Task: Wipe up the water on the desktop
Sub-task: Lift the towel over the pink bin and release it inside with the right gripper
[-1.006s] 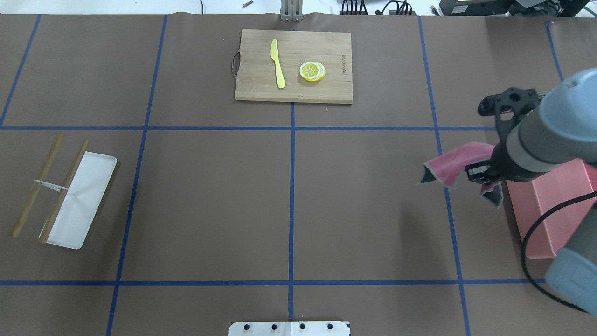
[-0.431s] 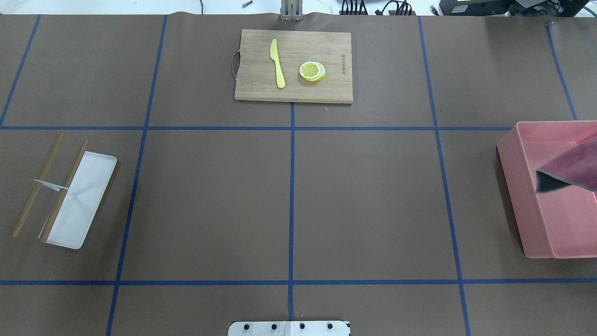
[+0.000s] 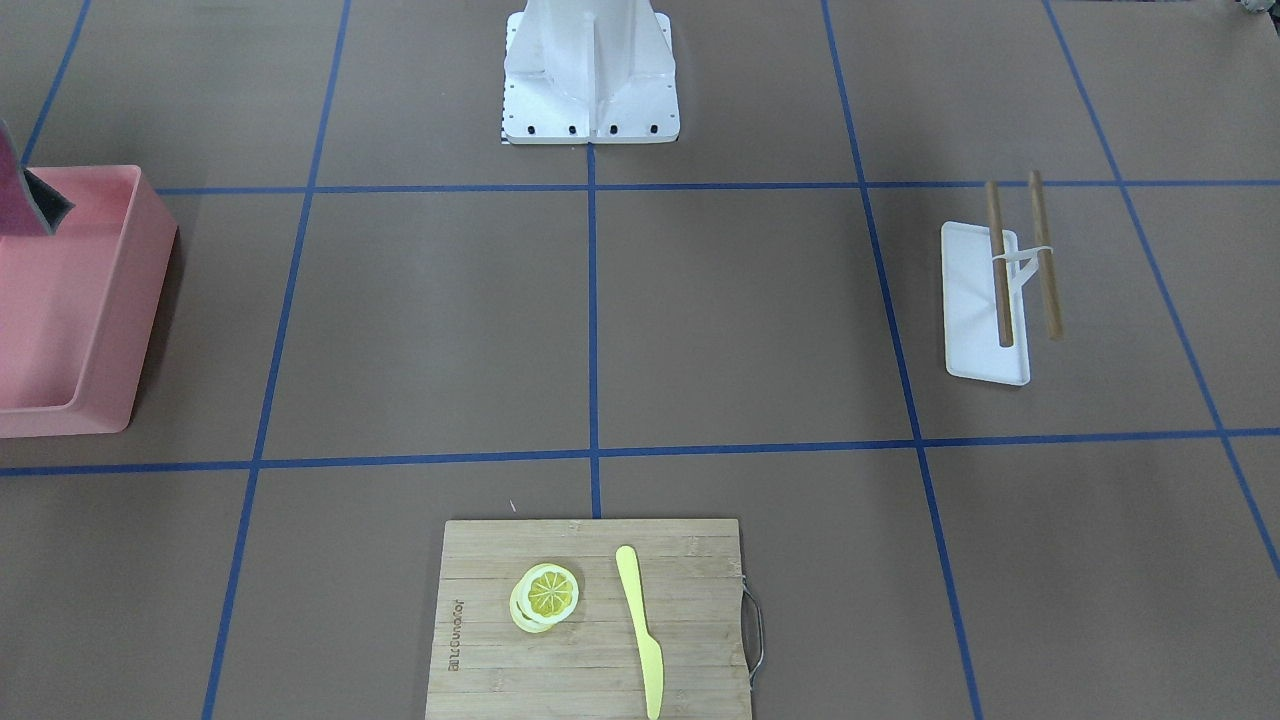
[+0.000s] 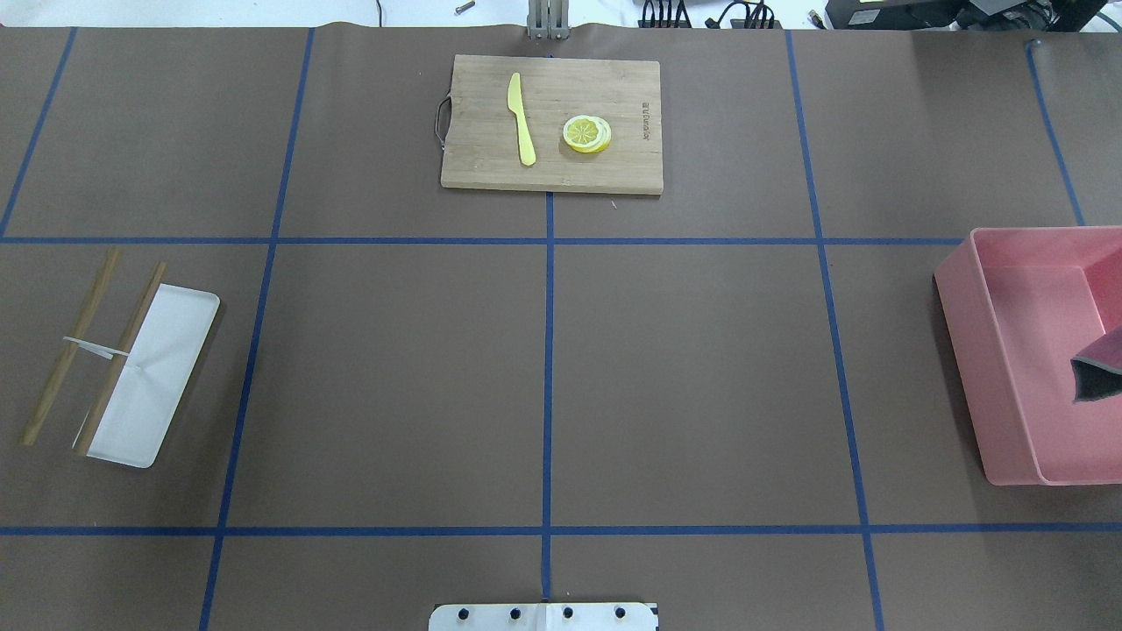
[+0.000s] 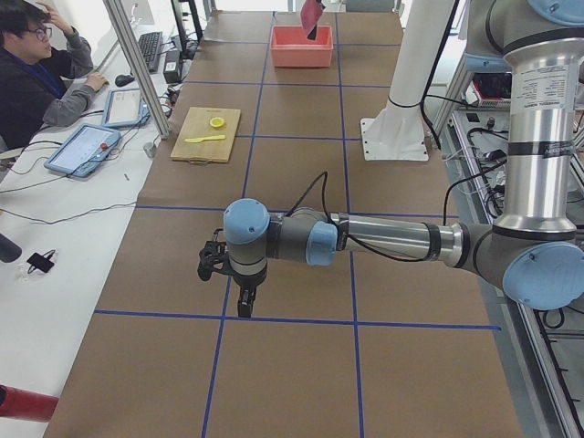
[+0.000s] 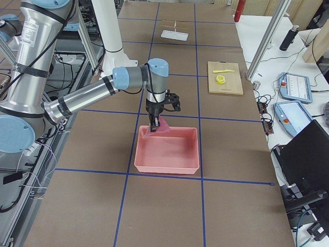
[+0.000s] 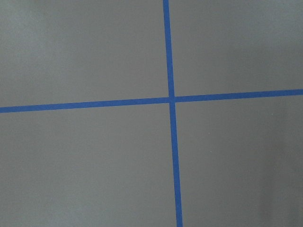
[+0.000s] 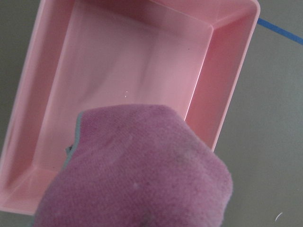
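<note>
The brown desktop [image 4: 684, 377] with blue tape lines shows no water that I can make out. A pink cloth [image 4: 1100, 368] hangs over the pink bin [image 4: 990, 350] at the table's right end; it fills the lower part of the right wrist view [image 8: 142, 175] above the bin [image 8: 118, 61]. My right gripper [image 6: 154, 123] shows in the exterior right view, above the bin's near corner with the cloth [image 6: 160, 126] under it; I cannot tell its state. My left gripper [image 5: 245, 308] hangs low over a tape line, seen only in the exterior left view; state unclear.
A bamboo cutting board [image 4: 552, 123] with a yellow knife [image 4: 521, 118] and a lemon slice [image 4: 586, 133] lies at the far middle. A white tray [image 4: 153, 377] with chopsticks [image 4: 70, 346] lies at the left. The robot base [image 3: 590, 75] stands mid-table edge.
My right arm has swung right, out of the overhead view, carrying the pink cloth from beside the bin to over its inside. The cloth has shifted further right and lower.
</note>
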